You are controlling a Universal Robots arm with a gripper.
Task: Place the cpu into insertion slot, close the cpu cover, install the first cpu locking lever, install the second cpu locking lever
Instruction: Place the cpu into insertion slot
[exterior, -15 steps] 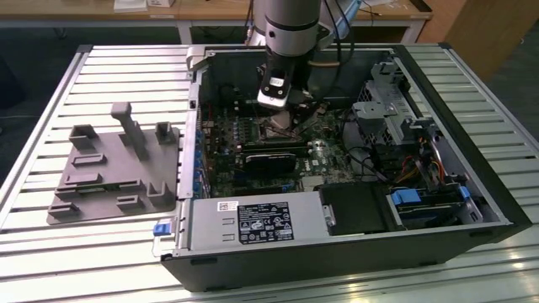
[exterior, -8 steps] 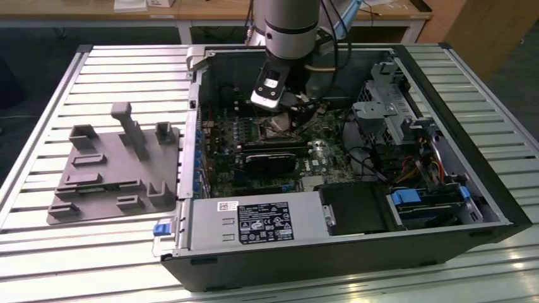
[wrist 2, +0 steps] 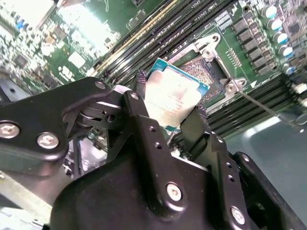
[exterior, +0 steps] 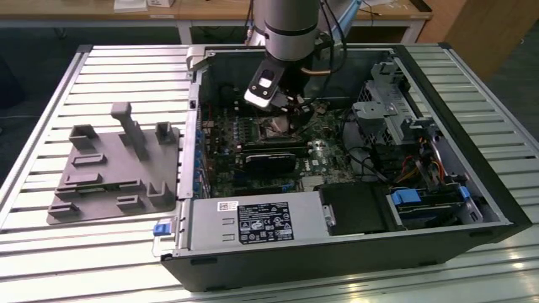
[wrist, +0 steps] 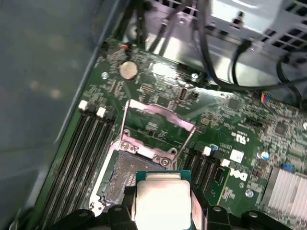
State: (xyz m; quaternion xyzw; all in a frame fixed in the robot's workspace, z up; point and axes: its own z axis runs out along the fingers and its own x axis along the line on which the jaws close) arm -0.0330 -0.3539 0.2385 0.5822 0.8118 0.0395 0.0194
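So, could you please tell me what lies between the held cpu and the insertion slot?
Nothing does. In both wrist views the cpu, clamped in the gripper, hangs over the bare insertion slot; the cpu cover is swung up clear.

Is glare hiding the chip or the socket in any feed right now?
Second wrist view: glare washes out the face of the small square silver-grey cpu gripped in the black claw. First wrist view: the dark square insertion slot is evenly lit and legible.
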